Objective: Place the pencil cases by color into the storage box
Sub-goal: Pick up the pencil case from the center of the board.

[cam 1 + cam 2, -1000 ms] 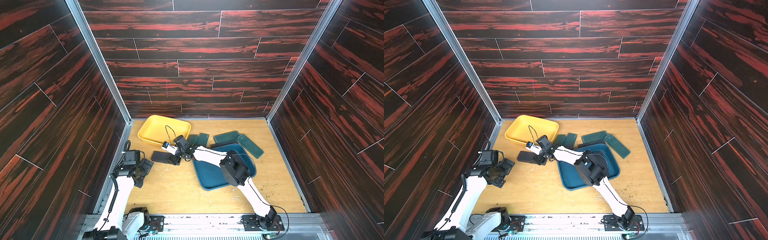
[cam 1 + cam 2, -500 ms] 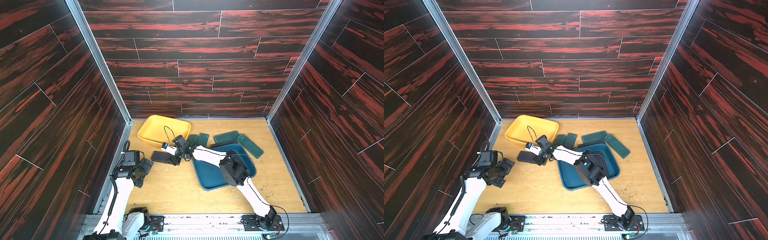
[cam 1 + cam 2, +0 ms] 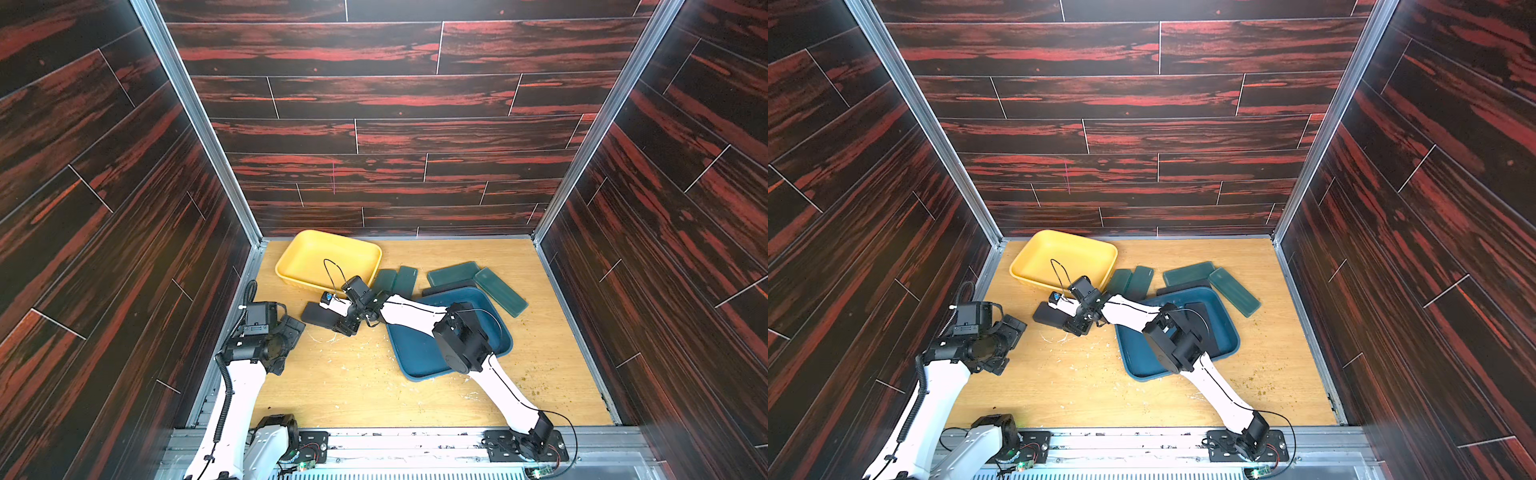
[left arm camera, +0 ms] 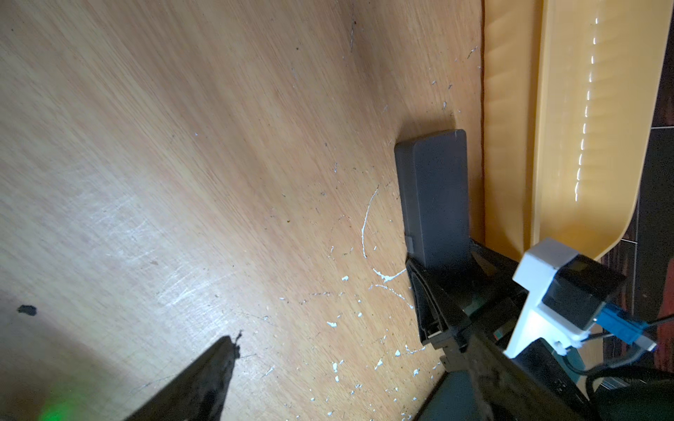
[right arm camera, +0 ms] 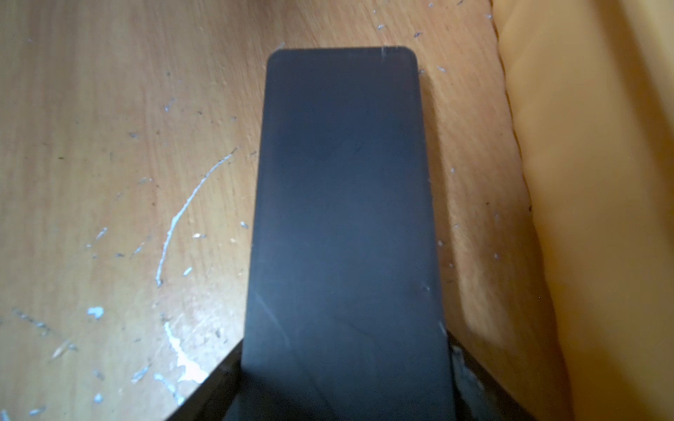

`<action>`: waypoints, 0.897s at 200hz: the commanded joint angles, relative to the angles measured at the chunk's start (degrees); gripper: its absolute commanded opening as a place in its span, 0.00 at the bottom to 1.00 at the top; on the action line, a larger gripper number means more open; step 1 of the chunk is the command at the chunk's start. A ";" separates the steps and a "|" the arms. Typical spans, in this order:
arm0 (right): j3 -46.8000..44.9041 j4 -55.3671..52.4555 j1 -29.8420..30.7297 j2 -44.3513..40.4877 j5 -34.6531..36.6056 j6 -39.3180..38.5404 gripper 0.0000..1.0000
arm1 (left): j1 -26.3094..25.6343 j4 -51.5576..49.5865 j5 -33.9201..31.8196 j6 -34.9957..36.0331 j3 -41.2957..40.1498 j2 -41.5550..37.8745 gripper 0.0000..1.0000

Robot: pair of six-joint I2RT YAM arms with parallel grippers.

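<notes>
**Right pincer closes on a black case beside the yellow tray**

The right gripper point(image 3: 347, 323) reaches across the table with its jaws set on either side of one end of a black pencil case point(image 3: 318, 318), narrow enough to touch both long edges; the right wrist view shows the case point(image 5: 346, 226) running straight out from between the jaws, lying flat on the wood. From the left wrist view the same case point(image 4: 434, 197) lies just beside the outer wall of the yellow tray point(image 4: 510, 127), with a thin strip of table between them.

That yellow tray point(image 3: 291, 266) sits at the far left of the table and crowds the case on its far side. On the near right, the blue tray point(image 3: 415, 357) lies under the right arm's forearm and elbow, which hide much of its floor; in a top view a dark case point(image 3: 1202, 311) shows partly inside it. Beyond the blue tray, two green cases point(image 3: 395, 280) lie side by side, and two more green cases point(image 3: 478, 282) lie near the far right, with another black case point(image 3: 449, 288) tucked between them and the tray's rim.

The left gripper point(image 3: 291, 328) hangs near the table's left edge, jaws wide apart and holding nothing, well clear of the black case. White scuffs and crumbs point(image 3: 349, 361) speckle the wooden table point(image 3: 332, 395).
</notes>
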 commanded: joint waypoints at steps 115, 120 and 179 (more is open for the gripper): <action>1.09 -0.06 1.41 0.45 -1.39 4.77 0.56 | 0.33 -3.22 -4.83 0.42 7.53 -1.89 1.00; 0.74 0.29 1.42 -0.06 -1.69 5.08 0.56 | 0.35 -3.36 -5.18 0.60 7.88 -2.05 1.00; -2.51 2.82 1.77 -6.10 -5.73 10.13 0.54 | 0.36 -5.29 -7.68 1.60 10.52 -4.31 1.00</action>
